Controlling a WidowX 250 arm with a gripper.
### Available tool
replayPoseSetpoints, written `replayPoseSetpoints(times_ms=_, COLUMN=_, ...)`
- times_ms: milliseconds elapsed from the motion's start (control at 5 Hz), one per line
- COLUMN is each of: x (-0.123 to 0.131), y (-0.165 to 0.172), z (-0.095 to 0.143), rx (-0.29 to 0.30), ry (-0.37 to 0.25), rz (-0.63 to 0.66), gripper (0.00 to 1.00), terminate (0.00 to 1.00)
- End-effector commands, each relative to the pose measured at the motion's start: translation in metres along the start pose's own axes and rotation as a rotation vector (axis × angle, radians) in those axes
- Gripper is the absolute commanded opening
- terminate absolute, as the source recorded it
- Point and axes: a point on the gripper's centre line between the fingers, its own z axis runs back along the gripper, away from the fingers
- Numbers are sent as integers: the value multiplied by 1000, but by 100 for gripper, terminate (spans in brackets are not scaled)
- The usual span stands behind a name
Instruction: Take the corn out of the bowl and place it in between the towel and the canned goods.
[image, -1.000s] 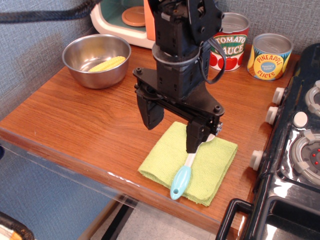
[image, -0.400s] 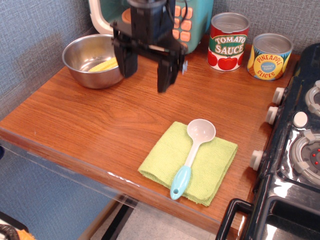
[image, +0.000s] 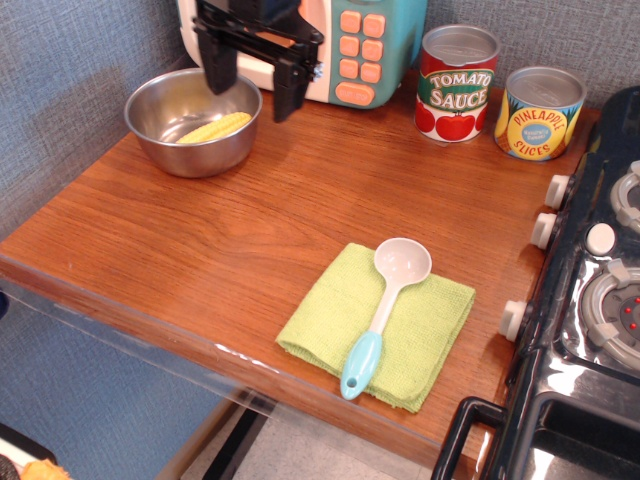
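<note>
The yellow corn (image: 214, 128) lies inside the steel bowl (image: 160, 140) at the back left of the wooden counter. My black gripper (image: 252, 85) hangs open and empty above the bowl's right rim, its left finger over the bowl and its right finger (image: 288, 92) just outside it. The lime-green towel (image: 425, 340) lies near the front edge with a spoon on it. The red Tomato Sauce can (image: 457, 83) and the yellow Pineapple Slices can (image: 539, 112) stand at the back right.
A white spoon with a blue handle (image: 385, 305) lies on the towel. A teal toy microwave with orange buttons (image: 370, 45) stands behind the gripper. A black toy stove (image: 590, 300) fills the right side. Bare wood lies between towel and cans.
My gripper has moved from above the towel to the back left, ending above the bowl's right rim. It stayed open. The corn, towel, spoon and cans have not moved.
</note>
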Motion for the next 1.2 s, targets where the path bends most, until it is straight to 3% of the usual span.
replayPoseSetpoints(times_ms=0, x=20, y=41, z=-17, rx=33, ry=-38, rz=91, gripper=100, terminate=0)
replayPoseSetpoints(times_ms=400, x=11, y=77, z=-11, rx=22, ry=-77, rz=154, gripper=100, terminate=0)
replayPoseSetpoints(times_ms=1000, x=6, y=69, z=-61, rx=8, ry=37, rz=137, gripper=100, terminate=0)
